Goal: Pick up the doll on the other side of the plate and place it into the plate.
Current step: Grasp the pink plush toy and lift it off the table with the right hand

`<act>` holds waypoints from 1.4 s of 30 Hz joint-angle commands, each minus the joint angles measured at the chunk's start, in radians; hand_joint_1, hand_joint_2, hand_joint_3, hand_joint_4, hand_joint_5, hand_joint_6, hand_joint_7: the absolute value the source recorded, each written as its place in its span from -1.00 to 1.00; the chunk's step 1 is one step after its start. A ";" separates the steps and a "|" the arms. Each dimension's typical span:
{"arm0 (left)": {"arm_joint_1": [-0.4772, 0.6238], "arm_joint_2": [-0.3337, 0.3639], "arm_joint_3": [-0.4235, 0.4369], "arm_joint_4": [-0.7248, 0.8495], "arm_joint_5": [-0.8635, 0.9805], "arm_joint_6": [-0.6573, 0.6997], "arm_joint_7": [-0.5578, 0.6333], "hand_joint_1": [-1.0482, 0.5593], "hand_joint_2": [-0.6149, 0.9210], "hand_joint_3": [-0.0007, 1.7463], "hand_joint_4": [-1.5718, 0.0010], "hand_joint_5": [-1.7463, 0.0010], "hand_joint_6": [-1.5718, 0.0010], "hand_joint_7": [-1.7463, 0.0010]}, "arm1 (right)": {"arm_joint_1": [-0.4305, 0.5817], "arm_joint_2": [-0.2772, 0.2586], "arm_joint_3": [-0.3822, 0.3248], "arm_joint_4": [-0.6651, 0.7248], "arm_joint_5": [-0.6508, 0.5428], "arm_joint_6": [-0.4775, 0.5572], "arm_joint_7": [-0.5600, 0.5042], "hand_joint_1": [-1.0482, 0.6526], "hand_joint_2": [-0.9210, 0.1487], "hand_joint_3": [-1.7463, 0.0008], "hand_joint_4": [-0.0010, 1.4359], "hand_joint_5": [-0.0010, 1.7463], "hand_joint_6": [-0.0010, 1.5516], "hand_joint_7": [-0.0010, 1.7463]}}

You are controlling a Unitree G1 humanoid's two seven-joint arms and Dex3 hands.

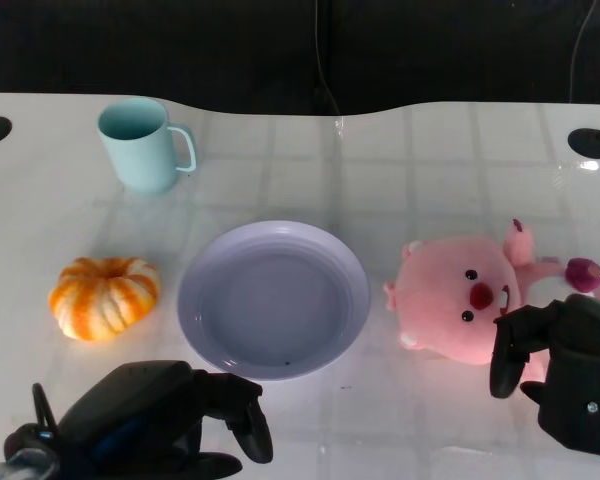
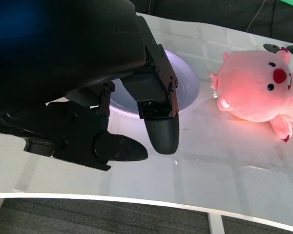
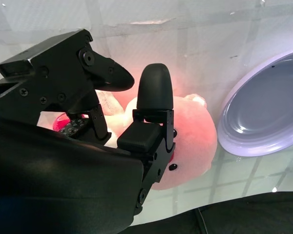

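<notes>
head view only: teal mug (image 1: 142,146), orange pumpkin (image 1: 104,296) beside plate (image 1: 272,298)

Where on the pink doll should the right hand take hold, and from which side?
Judging by its pose, the pink doll lies face up, so its round, soft body is best. The right hand already sits at its near right edge; closing from there across the body looks likeliest.

No writing to read anywhere in these views. The pink plush doll (image 1: 467,301) carries only a stitched face and a small white tag, no readable lettering showing. The lavender round plate (image 1: 205,275) at table centre is plain, and the pale teal mug (image 1: 140,148) at its eleven o'clock bears no print. The black hands show bare screws and no markings that can be made out.
</notes>
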 commanded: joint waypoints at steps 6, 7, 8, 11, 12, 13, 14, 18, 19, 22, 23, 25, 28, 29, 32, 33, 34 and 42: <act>-0.007 0.019 0.010 0.002 0.006 -0.008 -0.005 0.06 1.00 -0.72 0.13 -0.69 -0.04 0.06 | 0.030 0.050 -0.069 -0.013 0.041 -0.076 -0.139 0.04 -0.93 0.88 0.00 -0.17 0.04 -0.82; -0.007 0.019 0.009 0.002 0.006 -0.006 -0.005 0.06 1.00 -0.72 0.13 -0.69 -0.05 0.06 | 0.032 0.052 -0.071 -0.008 0.036 -0.095 -0.161 0.00 -0.95 0.90 -0.06 -0.23 -0.02 -0.88; -0.007 0.019 0.009 0.002 0.006 -0.006 -0.005 0.06 1.00 -0.72 0.13 -0.69 -0.05 0.06 | 0.033 0.051 -0.070 -0.005 0.023 -0.106 -0.179 -0.05 -0.97 0.90 -0.14 -0.28 -0.08 -0.92; -0.006 0.018 0.010 0.004 0.007 -0.012 0.000 0.06 1.00 -0.72 0.11 -0.69 -0.05 0.06 | 0.035 0.049 -0.073 0.003 -0.007 -0.137 -0.228 -0.16 -1.00 0.88 -0.37 -0.39 -0.26 -0.99; -0.006 0.018 0.010 0.006 0.007 -0.014 0.002 0.06 1.00 -0.72 0.11 -0.70 -0.05 0.06 | 0.036 0.051 -0.076 0.011 -0.008 -0.149 -0.245 -0.17 -1.00 0.88 -0.41 -0.41 -0.29 -0.99; -0.006 0.018 0.010 0.008 0.006 -0.016 0.003 0.06 1.00 -0.72 0.11 -0.70 -0.05 0.06 | 0.037 0.054 -0.080 0.018 -0.012 -0.160 -0.263 -0.18 -1.00 0.89 -0.47 -0.45 -0.35 -1.00; -0.006 0.019 0.010 0.009 0.006 -0.018 0.003 0.06 1.00 -0.72 0.11 -0.70 -0.05 0.06 | 0.037 0.054 -0.082 0.023 -0.017 -0.167 -0.277 -0.21 -1.00 0.91 -0.52 -0.48 -0.41 -1.00; -0.005 0.018 0.011 0.005 0.003 -0.012 -0.005 0.06 1.00 -0.71 0.13 -0.68 -0.05 0.06 | 0.034 0.039 -0.081 0.043 -0.062 -0.185 -0.317 -0.26 -0.99 0.95 -0.65 -0.54 -0.54 -1.00; -0.005 0.018 0.012 0.005 0.003 -0.012 -0.005 0.06 1.00 -0.71 0.13 -0.68 -0.05 0.06 | 0.034 0.038 -0.079 0.044 -0.079 -0.179 -0.324 -0.28 -1.00 0.96 -0.68 -0.55 -0.56 -1.00; -0.004 0.017 0.012 0.003 0.004 -0.014 -0.002 0.06 1.00 -0.72 0.13 -0.66 -0.05 0.06 | 0.034 0.042 -0.077 0.026 -0.121 -0.128 -0.311 -0.35 -1.00 0.95 -0.81 -0.60 -0.65 -1.00; -0.004 0.017 0.012 0.004 0.004 -0.017 0.000 0.07 1.00 -0.71 0.12 -0.66 -0.05 0.06 | 0.032 0.044 -0.074 0.013 -0.141 -0.098 -0.299 -0.37 -1.00 0.95 -0.87 -0.62 -0.69 -1.00; -0.005 0.016 0.010 0.007 0.005 -0.018 0.001 0.06 1.00 -0.71 0.11 -0.66 -0.05 0.07 | 0.028 0.044 -0.064 -0.008 -0.180 -0.046 -0.277 -0.40 -1.00 0.95 -0.92 -0.64 -0.74 -1.00; -0.007 0.015 0.008 0.003 0.008 -0.012 -0.004 0.06 1.00 -0.71 0.10 -0.67 -0.05 0.07 | 0.019 0.041 -0.052 -0.017 -0.215 -0.007 -0.255 -0.44 -0.97 0.98 -0.98 -0.62 -0.78 -1.00; -0.008 0.013 0.007 0.000 0.010 -0.008 -0.004 0.06 1.00 -0.71 0.10 -0.67 -0.05 0.07 | 0.014 0.038 -0.046 -0.017 -0.227 0.007 -0.243 -0.45 -0.97 0.99 -0.99 -0.61 -0.78 -1.00; -0.010 0.010 0.004 -0.004 0.015 0.001 -0.005 0.07 1.00 -0.71 0.10 -0.68 -0.05 0.07 | 0.000 0.032 -0.032 -0.018 -0.258 0.045 -0.210 -0.49 -0.97 0.99 -1.00 -0.64 -0.79 -0.99; -0.011 0.009 0.002 -0.002 0.017 0.001 -0.004 0.07 1.00 -0.71 0.10 -0.68 -0.05 0.07 | -0.004 0.032 -0.028 -0.014 -0.267 0.051 -0.208 -0.49 -0.96 1.00 -1.00 -0.64 -0.79 -0.99; -0.012 0.009 0.001 0.003 0.017 -0.005 -0.001 0.06 1.00 -0.71 0.11 -0.68 -0.05 0.07 | -0.010 0.032 -0.023 -0.008 -0.276 0.060 -0.203 -0.50 -0.95 1.00 -1.00 -0.62 -0.78 -0.99; -0.031 0.005 -0.014 0.034 0.039 -0.030 0.010 0.05 1.00 -0.72 0.12 -0.66 -0.06 0.08 | -0.090 0.036 0.027 0.101 -0.313 0.141 -0.125 -0.48 -0.98 0.99 -1.00 -0.62 -0.73 -0.98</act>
